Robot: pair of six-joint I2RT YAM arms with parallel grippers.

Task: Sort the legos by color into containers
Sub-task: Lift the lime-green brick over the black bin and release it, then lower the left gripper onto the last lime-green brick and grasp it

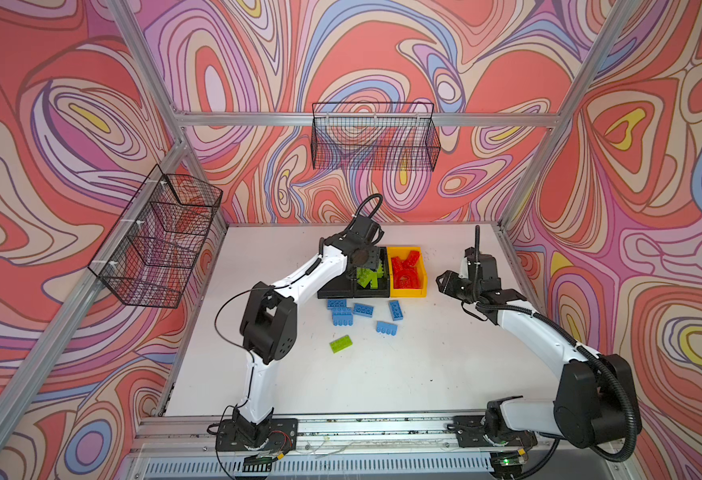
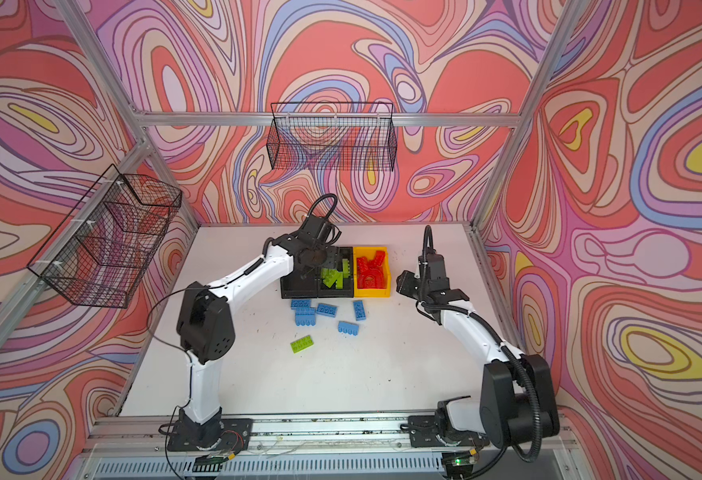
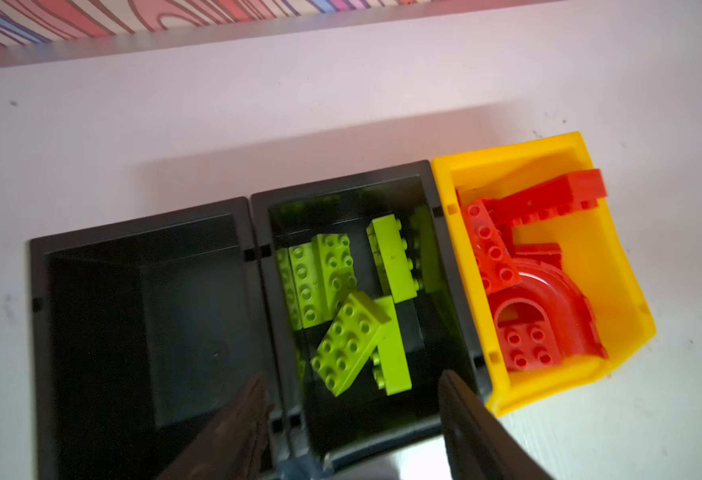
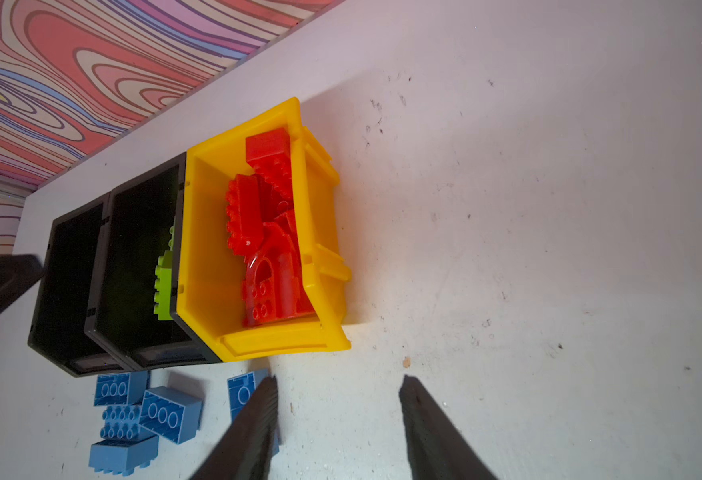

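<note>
white tabletop (image 1: 382,374), left gripper (image 3: 351,376) spread above green bricks (image 3: 332,270), apparently empty

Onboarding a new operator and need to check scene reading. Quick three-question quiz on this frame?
1. True or false: the far-left black bin holds no bricks.
2. How many blue bricks lie on the table?
3. The left gripper hangs over: A) the far-left black bin, B) the middle black bin, C) bare table.

Key: 1 true; 2 six; 3 B.
</note>
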